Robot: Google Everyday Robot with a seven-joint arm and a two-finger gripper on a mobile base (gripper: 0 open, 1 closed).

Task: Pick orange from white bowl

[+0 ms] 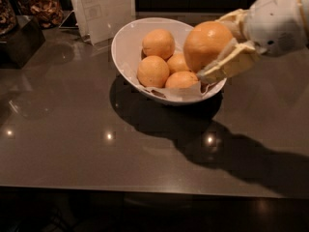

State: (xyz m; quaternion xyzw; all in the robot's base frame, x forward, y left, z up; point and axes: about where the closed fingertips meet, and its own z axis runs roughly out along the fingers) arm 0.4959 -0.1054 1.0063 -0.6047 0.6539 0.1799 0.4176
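Tool (212, 50) at right of scene, coming in from the right edge, jaws closed around the orange (203, 41). One cream finger (227, 64) runs under the fruit on its near-right side, the other (234, 18) sits against its far-right side, so the jaws are spread to the fruit's width. White wrist housing (277, 23) sits behind the fingers, partly cut off by the frame.

Orange is in the tool's grip, raised over the right rim of the white bowl (126, 40), looks lifted off the pile, no contact with the other fruit visible.

Five other oranges remain in the bowl: one far (158, 43), one near-left (153, 71), one in the middle (177, 62) partly hidden behind the held fruit, one near (181, 79) against the near rim, one at the right hidden behind the held fruit and finger. Paper liner (179, 94) shows along the near rim, under the fruit.

Bowl stands on the dark glossy bench (72, 129), far of centre, rim slanted. Arm shadow (241, 153) falls on the bench near-right of the bowl.

White card in a clear holder (104, 8) stands just beyond the bowl at far left. Dark box (19, 40) at the far-left edge, well apart from the bowl. Jar (41, 6) with brown contents behind it.
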